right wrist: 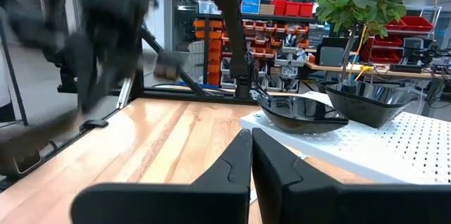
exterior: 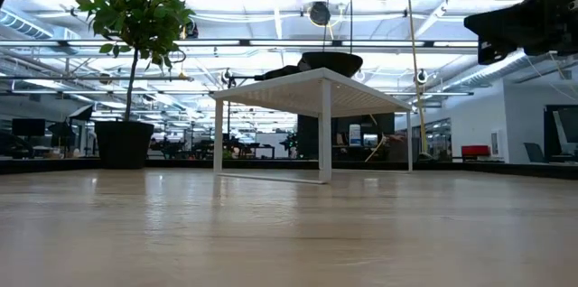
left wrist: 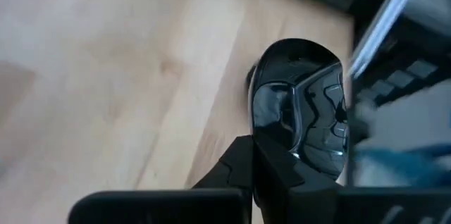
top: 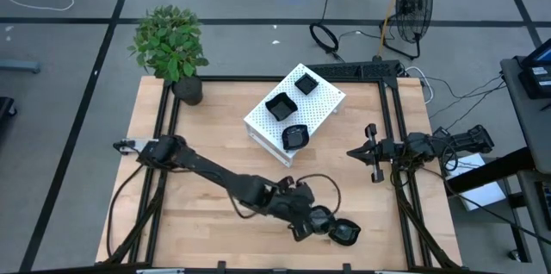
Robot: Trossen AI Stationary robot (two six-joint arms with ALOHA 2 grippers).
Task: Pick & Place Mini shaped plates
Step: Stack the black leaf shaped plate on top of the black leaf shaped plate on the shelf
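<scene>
Three black plates [top: 290,107] are sitting on top of the white box [top: 323,110]. The left gripper [top: 306,209] is clamping a fourth plate [top: 346,233] at the table's [top: 215,136] near edge. The right gripper [top: 368,152] is waiting beside the box, fingers pressed together.

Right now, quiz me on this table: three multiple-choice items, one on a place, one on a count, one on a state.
1. Plates on the white box: A one; B three; C five.
2. The left end effector is: A over that box; B beside a lone plate; C touching the right arm.
3. The right end effector is: A shut, empty; B gripping a plate; C wide open.
Key: 1 B, three dishes sit there; 2 B, the high view shows it; 3 A, its wrist view shows it closed on nothing.
</scene>
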